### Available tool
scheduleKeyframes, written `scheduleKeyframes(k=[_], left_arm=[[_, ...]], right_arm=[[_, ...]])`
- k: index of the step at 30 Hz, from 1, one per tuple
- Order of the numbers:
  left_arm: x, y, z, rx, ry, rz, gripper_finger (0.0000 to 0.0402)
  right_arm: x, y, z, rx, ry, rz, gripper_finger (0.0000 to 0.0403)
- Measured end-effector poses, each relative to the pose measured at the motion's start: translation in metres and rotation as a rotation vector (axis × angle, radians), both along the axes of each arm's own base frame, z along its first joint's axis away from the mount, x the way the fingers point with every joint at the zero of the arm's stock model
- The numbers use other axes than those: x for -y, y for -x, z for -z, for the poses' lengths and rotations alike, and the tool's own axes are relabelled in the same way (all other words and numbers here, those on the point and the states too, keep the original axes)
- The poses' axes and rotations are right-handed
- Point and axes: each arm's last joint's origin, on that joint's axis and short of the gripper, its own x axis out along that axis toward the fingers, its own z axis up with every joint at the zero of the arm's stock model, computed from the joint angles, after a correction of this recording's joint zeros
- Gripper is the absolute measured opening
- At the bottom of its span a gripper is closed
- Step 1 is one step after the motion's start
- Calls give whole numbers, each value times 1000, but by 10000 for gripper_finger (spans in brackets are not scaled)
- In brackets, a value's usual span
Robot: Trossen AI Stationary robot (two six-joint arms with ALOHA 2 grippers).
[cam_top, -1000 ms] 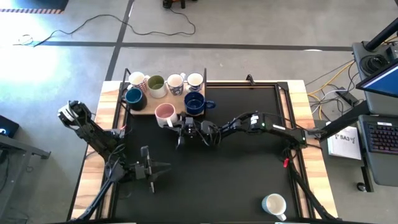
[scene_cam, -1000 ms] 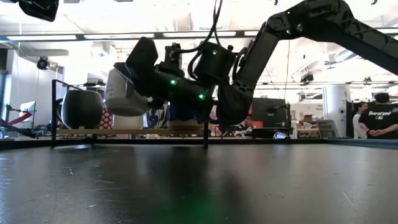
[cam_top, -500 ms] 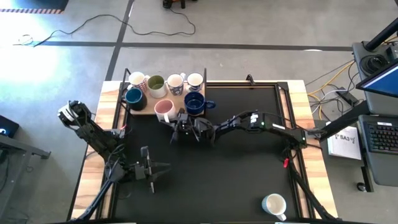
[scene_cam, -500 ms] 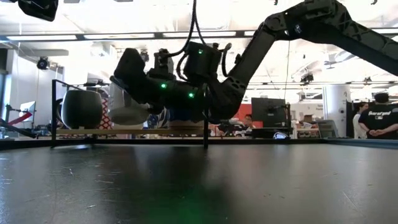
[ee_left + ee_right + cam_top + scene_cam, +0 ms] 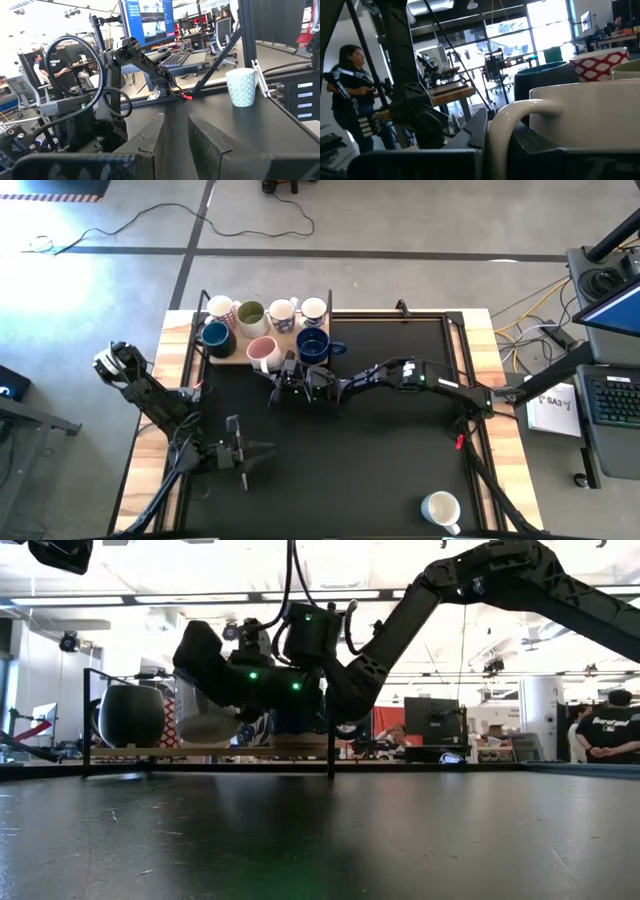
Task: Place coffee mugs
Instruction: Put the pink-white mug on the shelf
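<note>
Several coffee mugs (image 5: 250, 317) stand upright on a wooden board (image 5: 232, 361) at the table's far left; two are dark blue (image 5: 314, 345). My right gripper (image 5: 279, 369) is shut on a pink mug (image 5: 263, 352) at the board's near edge, next to the blue one. In the low view this mug (image 5: 205, 710) hangs just above the board. A patterned white mug (image 5: 440, 507) stands alone at the near right. My left gripper (image 5: 266, 450) waits at the near left, open and holding nothing. My right gripper pinches the pink mug's handle (image 5: 506, 124) between its two fingers, the loop standing upright in the gap. The fingers come nearly level from the table's right and near side. The mug stays close to upright, mouth up, its base a little above the board.
A thin black frame (image 5: 86, 720) with upright posts (image 5: 330, 298) surrounds the board. The right arm (image 5: 420, 377) stretches across the table's middle. The lone mug (image 5: 241, 86) also shows in the left wrist view. People stand in the room beyond.
My right gripper has carried the pink mug toward the table's far edge and slightly left, from the black mat to over the board's near edge beside the dark blue mug. Its wrist has tipped downward meanwhile. It stays shut on the handle.
</note>
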Motion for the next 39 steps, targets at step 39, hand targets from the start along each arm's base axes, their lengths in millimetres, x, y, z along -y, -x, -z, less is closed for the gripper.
scheduleKeyframes(k=[39], left_arm=[[-2, 1, 3, -9, -5, -24, 66]], right_arm=[[18, -3, 11, -159, 18, 37, 36]])
